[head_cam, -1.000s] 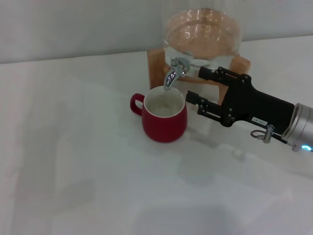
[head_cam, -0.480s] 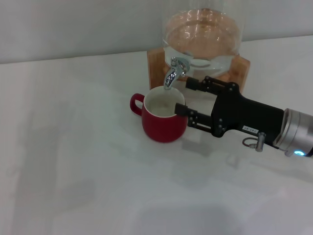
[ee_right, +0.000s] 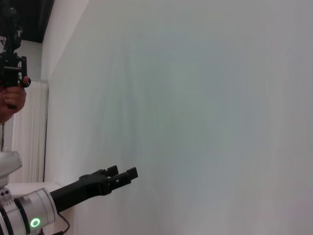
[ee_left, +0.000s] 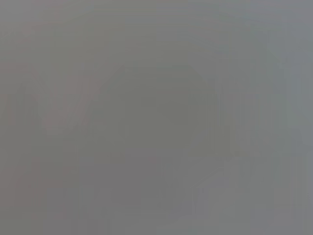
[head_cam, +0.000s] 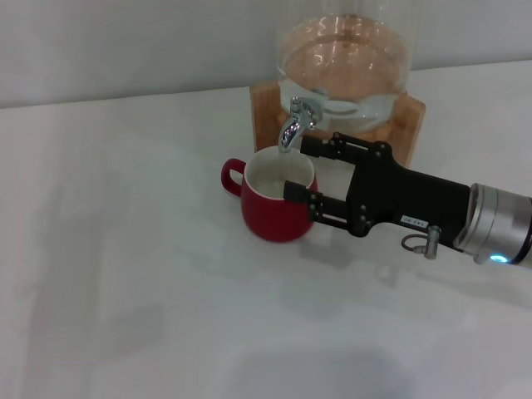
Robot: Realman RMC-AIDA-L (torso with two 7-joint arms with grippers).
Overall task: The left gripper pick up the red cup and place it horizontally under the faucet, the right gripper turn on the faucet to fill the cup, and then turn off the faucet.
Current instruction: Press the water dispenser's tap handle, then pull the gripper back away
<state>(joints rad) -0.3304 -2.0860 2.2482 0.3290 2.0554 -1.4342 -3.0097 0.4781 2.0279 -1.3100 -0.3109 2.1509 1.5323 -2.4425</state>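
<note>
The red cup (head_cam: 278,204) stands upright on the white table with its handle to the left, right under the spout of the silver faucet (head_cam: 293,125). The faucet sits on a clear glass jar (head_cam: 345,58) on a wooden stand (head_cam: 409,112). My right gripper (head_cam: 299,169) is open and reaches in from the right. Its upper finger is next to the faucet and its lower finger lies at the cup's right rim. My left gripper (ee_right: 122,175) is out of the head view. It shows only in the right wrist view, held off to the side on its white arm with a green light.
The white table (head_cam: 125,274) stretches to the left and front of the cup. A pale wall runs behind the jar. The left wrist view shows only plain grey. A person's hand (ee_right: 11,95) with a black device is at the edge of the right wrist view.
My right gripper has moved left, from beside the stand to the faucet and the cup's rim, staying open. The cup has not moved.
</note>
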